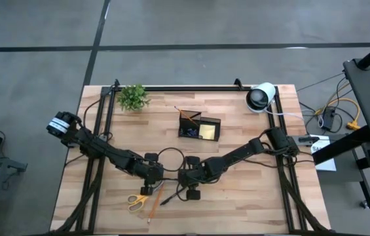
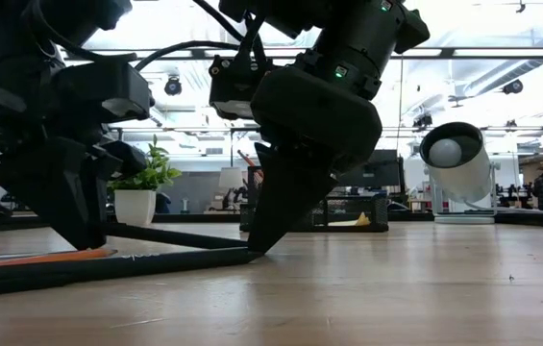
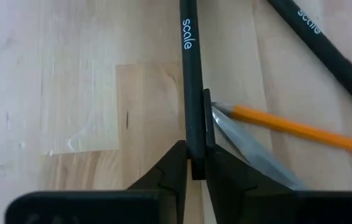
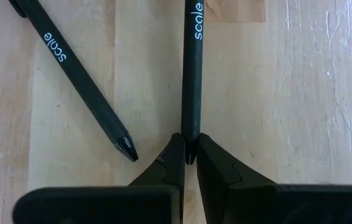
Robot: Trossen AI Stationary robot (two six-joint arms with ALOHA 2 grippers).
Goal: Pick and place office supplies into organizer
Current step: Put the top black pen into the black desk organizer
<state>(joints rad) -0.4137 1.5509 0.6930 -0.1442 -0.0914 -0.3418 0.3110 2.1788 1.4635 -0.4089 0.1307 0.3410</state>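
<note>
Two dark pens printed "scale" lie at the table's near middle. My left gripper (image 3: 195,163) is shut on one pen (image 3: 190,68). My right gripper (image 4: 190,149) is shut on the end of the same pen; the other pen (image 4: 192,74) lies along the wood (image 2: 108,268). Beside the left gripper lie an orange pencil (image 3: 300,129) and the scissors' blade (image 3: 250,149); the yellow-handled scissors (image 1: 137,200) rest flat on the table. The black mesh organizer (image 1: 201,126) stands farther back, with a yellow sticky pad (image 1: 205,133) inside. My left gripper pinches the pen's barrel (image 3: 193,124) between its two fingers, a little short of the printed word. The fingers slant down from the table's left, and the pen runs on ahead of them. Whether the pen is off the wood, I cannot tell. My right gripper pinches one end of the same pen (image 4: 190,134) between its fingertips (image 2: 259,245). The fingers slant down from the table's right, and the pen runs on ahead of them. The other pen lies flat on the table.
A small green plant (image 1: 133,96) stands at the far left and a big white-and-black lamp (image 1: 261,97) at the far right. A black frame rail (image 1: 185,88) runs along the far edge. Bare wood lies at the near right (image 1: 250,203).
</note>
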